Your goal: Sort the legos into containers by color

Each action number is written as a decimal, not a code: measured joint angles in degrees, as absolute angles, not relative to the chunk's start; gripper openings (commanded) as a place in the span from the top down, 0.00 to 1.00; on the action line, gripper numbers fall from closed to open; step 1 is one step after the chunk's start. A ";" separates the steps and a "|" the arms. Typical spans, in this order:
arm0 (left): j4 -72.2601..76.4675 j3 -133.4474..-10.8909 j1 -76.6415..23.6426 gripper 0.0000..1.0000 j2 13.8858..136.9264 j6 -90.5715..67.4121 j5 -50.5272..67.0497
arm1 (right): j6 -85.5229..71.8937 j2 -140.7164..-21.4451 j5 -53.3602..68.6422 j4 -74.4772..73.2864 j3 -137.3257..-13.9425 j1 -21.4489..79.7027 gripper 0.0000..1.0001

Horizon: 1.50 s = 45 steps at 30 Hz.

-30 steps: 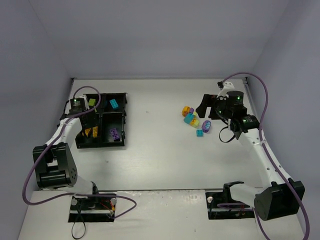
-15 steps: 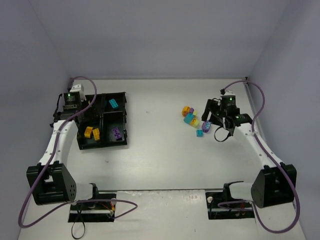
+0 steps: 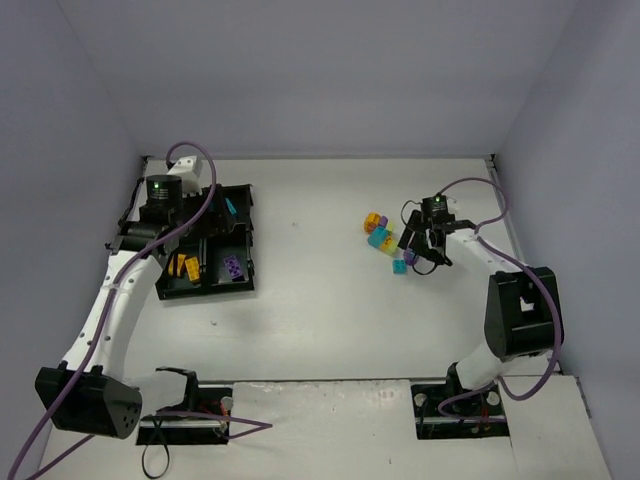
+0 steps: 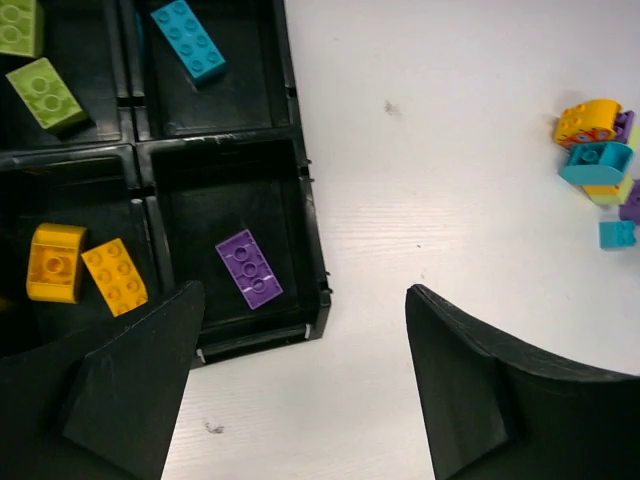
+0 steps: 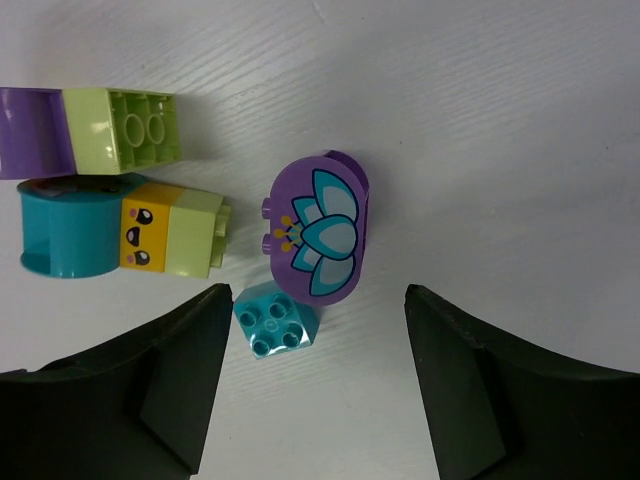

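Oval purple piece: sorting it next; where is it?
The oval purple piece lies mid right wrist view, on the table ahead of the jaws, beside the small cyan brick.

Lighting: bright, even, diffuse, from overhead; no glare on the white table [image 3: 330, 310]. Shadows: soft and faint under the arms, thin beside the bricks [image 5: 276, 329]. Focus: wrist views sharp, table grain legible; the near black fingers [image 4: 128, 392] are slightly soft. The black tray [image 4: 303, 215] interior is dim. The top view is coarser, with a bluish cast.
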<state>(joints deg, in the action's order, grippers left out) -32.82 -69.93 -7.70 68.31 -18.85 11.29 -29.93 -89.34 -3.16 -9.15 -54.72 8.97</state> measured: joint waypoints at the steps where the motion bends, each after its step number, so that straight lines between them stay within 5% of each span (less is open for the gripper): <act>1: -33.06 -69.93 -7.99 0.25 68.12 -19.14 11.94 | -30.17 -90.15 -3.29 -8.80 -54.72 8.97 0.35; 15: -33.10 -67.77 -12.34 0.25 66.02 -21.15 17.78 | -29.87 -97.51 -4.32 -2.94 -54.06 8.97 0.44; 18: -33.12 -67.09 -13.06 0.25 65.91 -21.41 18.46 | -28.45 -98.50 -4.34 -2.44 -54.19 8.97 0.52; 25: -33.15 -66.83 -13.19 0.25 65.82 -21.63 20.18 | -24.56 -98.65 -4.56 -0.14 -54.33 9.10 1.00; 34: -32.93 -70.11 -13.19 0.18 66.30 -24.47 25.12 | -13.17 -83.48 -6.44 2.17 -52.80 20.71 1.00; 45: -24.21 -78.32 -16.93 0.17 70.98 -33.47 34.26 | 3.18 -66.52 8.05 14.92 -48.16 35.33 0.99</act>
<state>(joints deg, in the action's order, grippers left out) -24.21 -78.32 -16.93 70.98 -33.47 34.26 3.18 -66.52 8.05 14.92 -48.16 35.33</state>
